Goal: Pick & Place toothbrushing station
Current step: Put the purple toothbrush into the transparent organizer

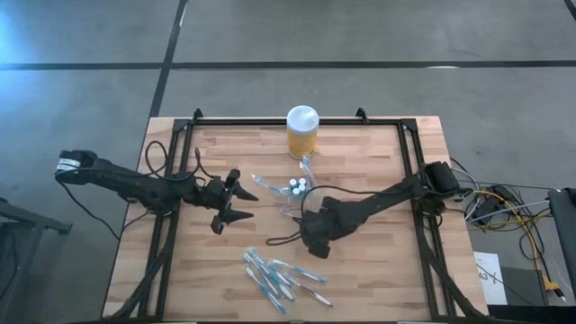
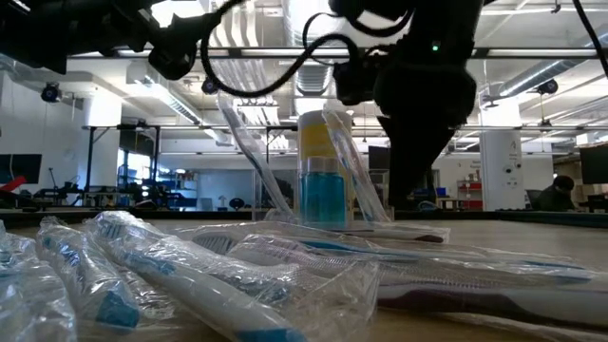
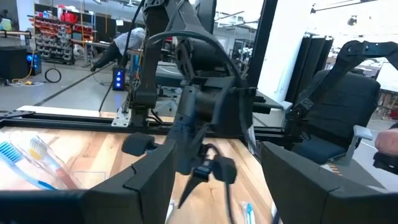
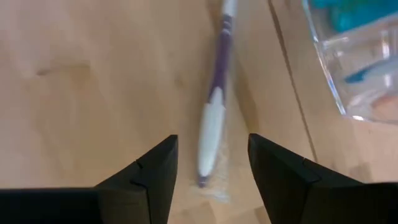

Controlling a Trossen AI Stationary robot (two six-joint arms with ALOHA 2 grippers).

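The toothbrushing station, a small clear plastic holder, stands near the middle of the wooden table, a little toward the far edge; brushes lean out of its slots, and about four white-and-blue caps sit at its top; in the low view it shows as a clear stand with a blue block in it. Behind it, at the middle of the far edge, stands a yellow jar with a white lid, apart from the holder.

The right gripper hangs low over the table just on the near side of the station; its fingers stand spread and hold nothing; between them, flat on the wood, lies a purple-and-white toothbrush, touched by neither finger; a corner of the clear holder shows just beside it.

The left gripper waits above the table toward the left edge, pointing at the station; its fingers are apart and empty, and through them the right arm shows.

Near the front edge lies a loose heap of wrapped toothbrushes, blue and white in clear sleeves; from table height they fill the foreground. A person bends over in the room beyond.
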